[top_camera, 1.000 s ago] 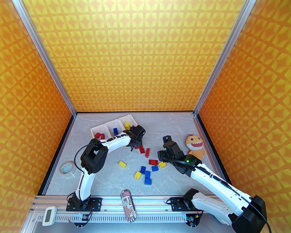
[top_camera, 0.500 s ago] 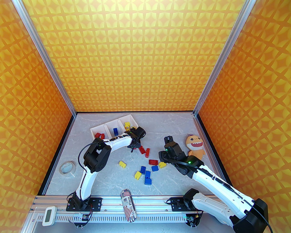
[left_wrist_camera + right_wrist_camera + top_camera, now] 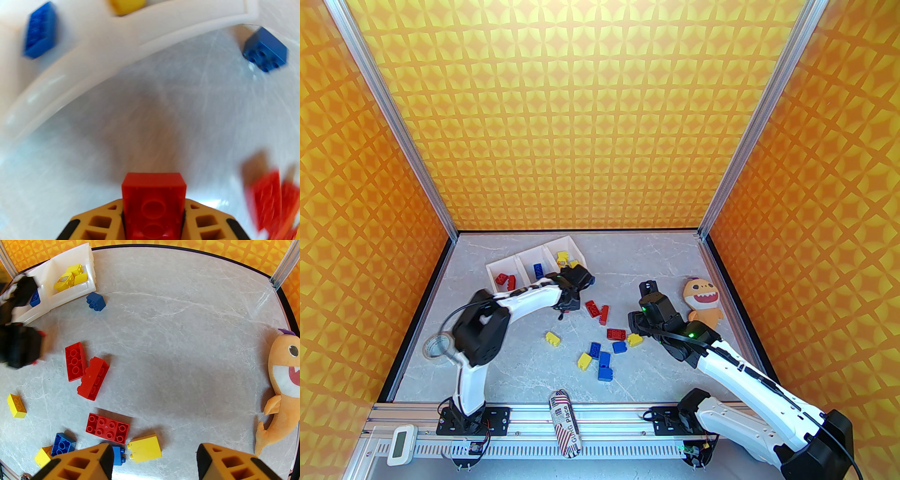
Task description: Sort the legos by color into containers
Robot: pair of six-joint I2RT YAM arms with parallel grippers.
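My left gripper (image 3: 563,310) is shut on a small red lego (image 3: 153,201), held just above the table in front of the white containers (image 3: 571,240). In the left wrist view the containers' rim (image 3: 140,30) curves ahead, with a blue lego (image 3: 39,30) inside and another blue lego (image 3: 266,50) on the table beside it. The bins hold red legos (image 3: 505,280), a blue lego (image 3: 538,269) and yellow legos (image 3: 562,257). Several loose legos lie mid-table, among them two red ones (image 3: 598,311) side by side. My right gripper (image 3: 647,286) is open above a yellow lego (image 3: 145,448), touching nothing.
An orange plush monster (image 3: 703,300) lies at the right, close to my right arm. A clear tape roll (image 3: 436,347) sits at the left edge behind my left elbow. A striped roll (image 3: 565,422) and a white timer (image 3: 401,445) rest on the front rail.
My left gripper has shut on a red lego from the cluster and moved it left, towards the containers. The right arm has drawn back slightly, then stayed put.
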